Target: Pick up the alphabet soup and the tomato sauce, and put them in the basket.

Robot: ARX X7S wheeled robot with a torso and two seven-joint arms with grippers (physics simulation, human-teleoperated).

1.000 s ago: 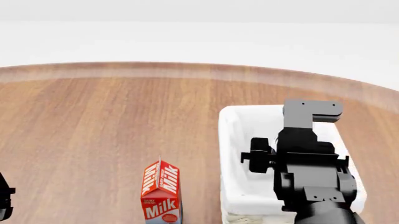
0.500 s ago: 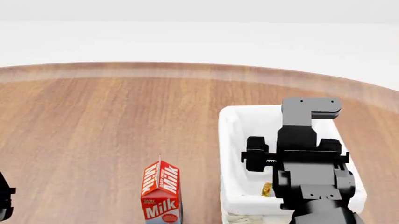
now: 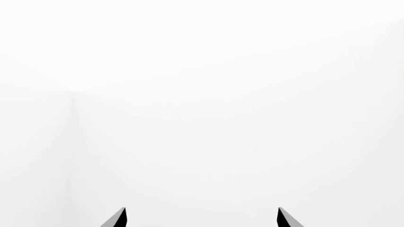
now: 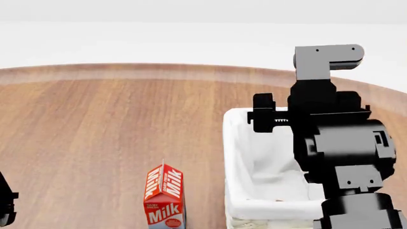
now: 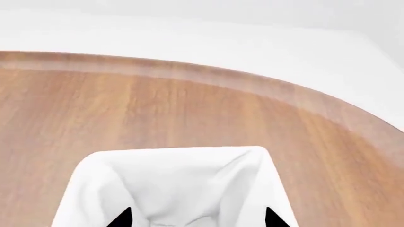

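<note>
Your basket (image 4: 237, 143) sits on the table (image 4: 95, 133), right of one milk carton (image 4: 165, 195). Only the right wrist view shows its far rim between the right gripper (image 5: 197, 218), fingers spread. Neither can is visible. Left gripper (image 3: 200, 218): fingers apart, empty.

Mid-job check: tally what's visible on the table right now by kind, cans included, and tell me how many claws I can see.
Milk cartons: 1, the milk carton
Baskets: 1, the basket
Cans: 0 clearly visible; the right arm blocks much of the basket's inside
Claws: 2, the left claw and the right claw, the left one only partly showing
Total: 4
</note>
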